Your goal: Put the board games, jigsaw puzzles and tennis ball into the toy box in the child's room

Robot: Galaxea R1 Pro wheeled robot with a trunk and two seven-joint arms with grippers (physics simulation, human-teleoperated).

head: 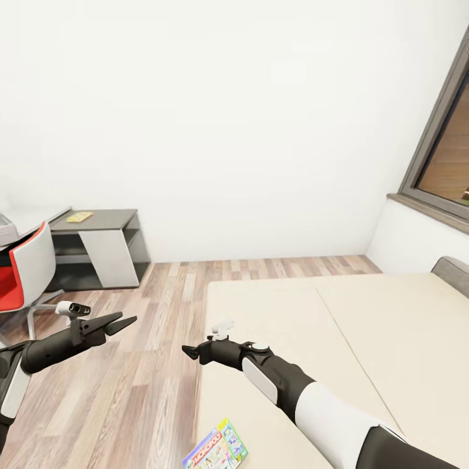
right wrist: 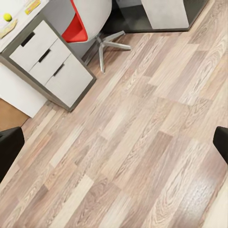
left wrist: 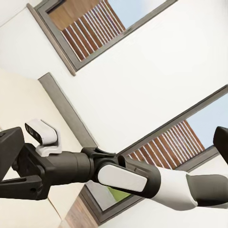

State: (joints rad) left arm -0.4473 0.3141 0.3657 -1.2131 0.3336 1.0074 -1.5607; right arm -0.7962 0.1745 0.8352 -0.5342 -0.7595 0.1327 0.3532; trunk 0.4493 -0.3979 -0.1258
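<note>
A Monopoly board game (head: 216,449) lies flat on the beige bed (head: 365,326), near its floor-side edge and just below my right forearm. My right gripper (head: 190,352) hangs open over that edge with nothing in it; from its wrist, the right gripper (right wrist: 114,145) looks down on bare floor. The tennis ball (right wrist: 7,17) sits on the table (right wrist: 52,61) beside a flat orange-yellow piece (right wrist: 32,5). My left gripper (head: 120,321) is open and empty above the floor. A pale grey corner (head: 5,229) on the table (head: 29,218) may be the toy box; I cannot tell.
A red and white swivel chair (head: 23,273) stands by the table. A low dark grey cabinet (head: 98,251) against the wall carries a flat yellow-green item (head: 79,216). Wood-plank floor (head: 163,306) lies between the bed and the furniture. A window (head: 446,163) is on the right.
</note>
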